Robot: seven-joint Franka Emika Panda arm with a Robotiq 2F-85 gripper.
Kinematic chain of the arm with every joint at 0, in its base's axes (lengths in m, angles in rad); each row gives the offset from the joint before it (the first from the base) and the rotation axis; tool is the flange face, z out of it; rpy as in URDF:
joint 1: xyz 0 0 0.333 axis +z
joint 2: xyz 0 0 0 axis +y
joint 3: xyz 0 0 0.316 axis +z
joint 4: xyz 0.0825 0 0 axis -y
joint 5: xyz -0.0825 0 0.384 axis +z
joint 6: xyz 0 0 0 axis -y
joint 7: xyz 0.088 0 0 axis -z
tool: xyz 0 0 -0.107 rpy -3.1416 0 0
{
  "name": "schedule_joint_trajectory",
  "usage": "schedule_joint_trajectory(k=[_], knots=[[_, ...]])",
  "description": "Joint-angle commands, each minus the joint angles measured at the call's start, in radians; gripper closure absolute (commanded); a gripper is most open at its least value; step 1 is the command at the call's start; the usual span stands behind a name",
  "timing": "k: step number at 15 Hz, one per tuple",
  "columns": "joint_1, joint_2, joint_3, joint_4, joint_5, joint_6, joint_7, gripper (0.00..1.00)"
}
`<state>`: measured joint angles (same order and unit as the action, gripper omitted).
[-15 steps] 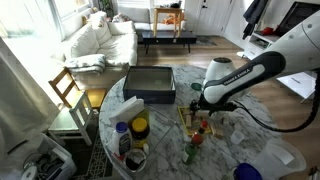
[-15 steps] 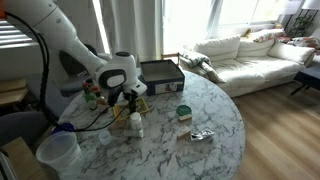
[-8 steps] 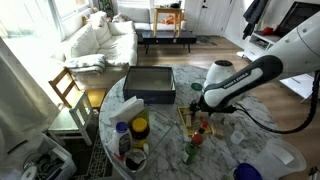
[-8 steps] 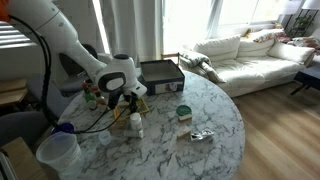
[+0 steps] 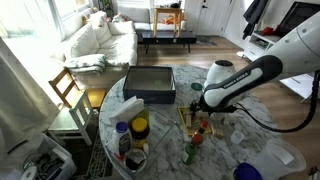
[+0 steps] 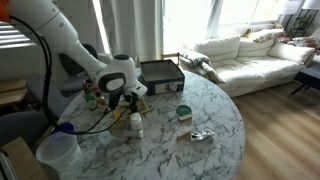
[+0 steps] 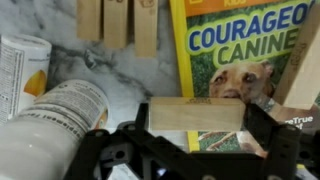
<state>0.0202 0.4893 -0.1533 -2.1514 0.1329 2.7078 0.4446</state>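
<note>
In the wrist view a pale wooden block (image 7: 196, 114) lies crosswise on a yellow book (image 7: 235, 45) with a dog on its cover. My gripper (image 7: 198, 120) is open and straddles the block, one black finger at each end of it; I cannot tell whether the pads touch it. Three more wooden blocks (image 7: 117, 22) lie side by side on the marble beyond. A white pill bottle (image 7: 50, 125) lies just left of the fingers. In both exterior views the gripper (image 5: 200, 108) (image 6: 128, 97) hangs low over the round marble table (image 6: 200, 155).
A black tray (image 5: 150, 83) (image 6: 160, 72) sits at the table's far side. Bottles (image 5: 135, 130) stand near one edge, a small white bottle (image 6: 136, 124), a green tin (image 6: 183, 112) and a crumpled foil piece (image 6: 201, 135) lie nearby. A wooden chair (image 5: 68, 88) stands beside the table.
</note>
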Motion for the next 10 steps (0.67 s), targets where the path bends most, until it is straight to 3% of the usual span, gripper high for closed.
schedule_joint_trajectory(k=[1,2,10], knots=[[-0.026,-0.004,0.025,-0.016,0.028,0.021,-0.046,0.34],[-0.024,-0.009,0.024,-0.016,0.03,0.017,-0.041,0.41],[0.04,-0.098,-0.039,0.035,-0.049,-0.127,0.061,0.41]])
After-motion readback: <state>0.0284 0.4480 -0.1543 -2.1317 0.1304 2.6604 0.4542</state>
